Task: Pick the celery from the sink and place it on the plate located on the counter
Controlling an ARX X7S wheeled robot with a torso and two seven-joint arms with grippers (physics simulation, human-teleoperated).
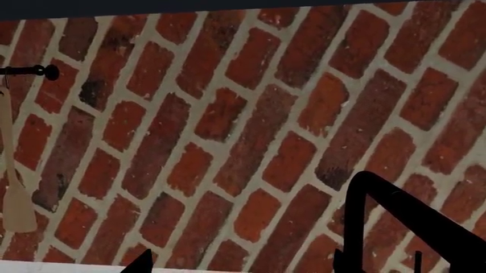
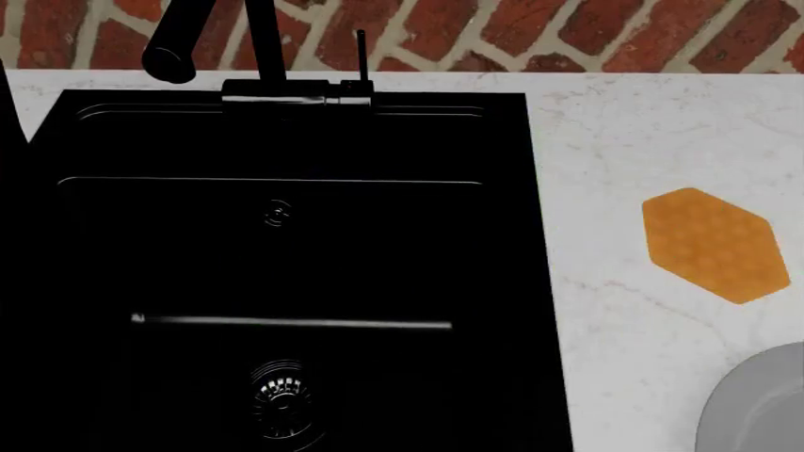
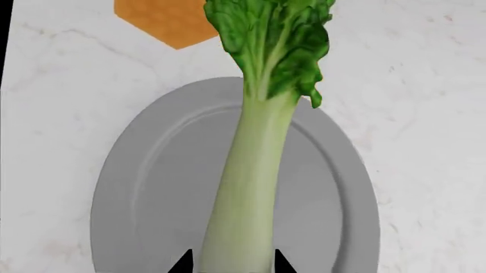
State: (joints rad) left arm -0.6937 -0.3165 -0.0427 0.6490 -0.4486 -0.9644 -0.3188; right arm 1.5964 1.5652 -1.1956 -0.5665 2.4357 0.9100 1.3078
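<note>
Fingers first: on the right wrist view, two dark fingers (image 3: 231, 263) of the right arm poke in at the frame edge on either side of the celery (image 3: 254, 148), clamped on the base of its pale stalk. The stalk runs away from the camera across the grey plate (image 3: 152, 193), and the ruffled green leaves reach past the far rim, toward the orange hexagonal pad (image 3: 163, 20). Can't tell from this angle whether the celery touches the plate or hangs above it. Plate and pad both sit on the white marble bench (image 3: 425, 85), the pad just beyond the plate.

Left wrist view is mostly red brick wall (image 1: 251, 125). A black rail (image 1: 31, 71) with a pale wooden spatula (image 1: 13, 193) hanging from it shows at one edge, and the black faucet (image 1: 410, 210) curves in at a corner. Two dark tips of the left fingers (image 1: 140, 264) peek in, wide apart, so they're open.

Head view: the black sink (image 2: 503, 282) fills most of the frame, with its round metal drain (image 2: 282, 391) and the faucet at the back. To its right on the bench sit the orange pad and, at the corner, a slice of the plate. Only part of the dark left arm shows here, at the left edge.
</note>
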